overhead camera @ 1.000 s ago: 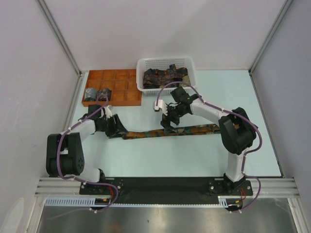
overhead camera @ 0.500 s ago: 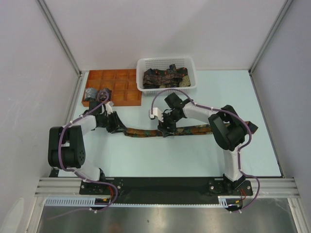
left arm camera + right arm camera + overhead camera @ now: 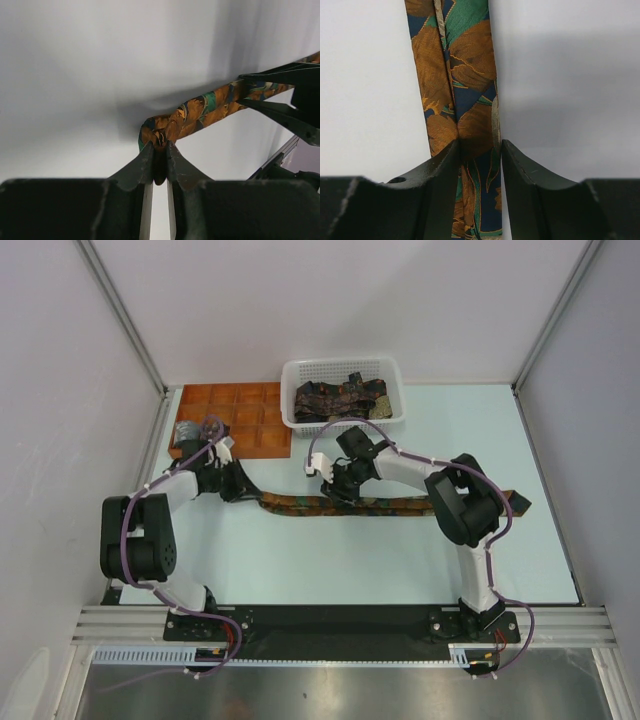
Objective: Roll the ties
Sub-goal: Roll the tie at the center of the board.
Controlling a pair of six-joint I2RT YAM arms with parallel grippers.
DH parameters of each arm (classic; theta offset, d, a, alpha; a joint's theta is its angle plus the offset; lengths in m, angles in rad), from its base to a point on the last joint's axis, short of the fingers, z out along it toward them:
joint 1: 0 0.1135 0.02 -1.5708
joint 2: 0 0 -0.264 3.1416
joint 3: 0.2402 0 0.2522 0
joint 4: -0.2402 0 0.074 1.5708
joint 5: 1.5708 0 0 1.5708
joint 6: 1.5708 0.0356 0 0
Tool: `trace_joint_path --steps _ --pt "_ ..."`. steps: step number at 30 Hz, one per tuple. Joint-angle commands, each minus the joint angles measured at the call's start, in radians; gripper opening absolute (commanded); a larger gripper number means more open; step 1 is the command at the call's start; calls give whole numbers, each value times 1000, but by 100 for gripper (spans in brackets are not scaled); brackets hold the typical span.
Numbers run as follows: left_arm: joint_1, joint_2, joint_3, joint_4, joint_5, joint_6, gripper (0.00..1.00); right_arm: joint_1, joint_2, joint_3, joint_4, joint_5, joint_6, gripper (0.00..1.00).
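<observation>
One long tie (image 3: 300, 504), brown-orange with green and navy leaf motifs, lies stretched left to right across the table. My left gripper (image 3: 248, 494) holds its narrow left end; in the left wrist view the gripper (image 3: 160, 145) is shut on the bunched tip of the tie (image 3: 200, 107). My right gripper (image 3: 338, 496) sits over the middle of the tie. In the right wrist view this gripper (image 3: 480, 144) straddles the tie (image 3: 455, 60): the left finger touches the fabric and a thin gap remains at the right finger. Two rolled ties (image 3: 188, 430) sit in the tray.
An orange-brown compartment tray (image 3: 250, 410) stands at the back left. A white mesh basket (image 3: 390, 370) behind the right gripper holds several loose ties (image 3: 340, 395). The right arm's elbow (image 3: 465, 505) covers part of the tie's wide end.
The left gripper has closed on the tie's narrow end and drawn it toward the back. The right gripper has come down onto the tie and narrowed its jaws. The tie now lies straighter.
</observation>
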Motion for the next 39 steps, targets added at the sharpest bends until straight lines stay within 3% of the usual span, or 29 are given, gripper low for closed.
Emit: trace_joint_path --steps 1,8,15,20,24,32,39 --pt "9 3 80 93 82 26 17 -19 20 36 70 95 73 43" --pt "11 1 61 68 62 67 18 -13 -35 5 33 3 58 49" --pt "25 20 48 27 42 71 42 33 -25 -3 -10 1 50 59" --pt "49 17 56 -10 0 83 46 47 -22 -1 -18 10 52 60" --pt "54 31 59 -18 -25 84 44 53 -11 2 -19 27 46 59" --pt "54 40 61 -19 -31 94 36 72 15 -10 62 165 43 48" --pt "54 29 62 -24 -57 106 26 81 15 0 48 135 47 47"
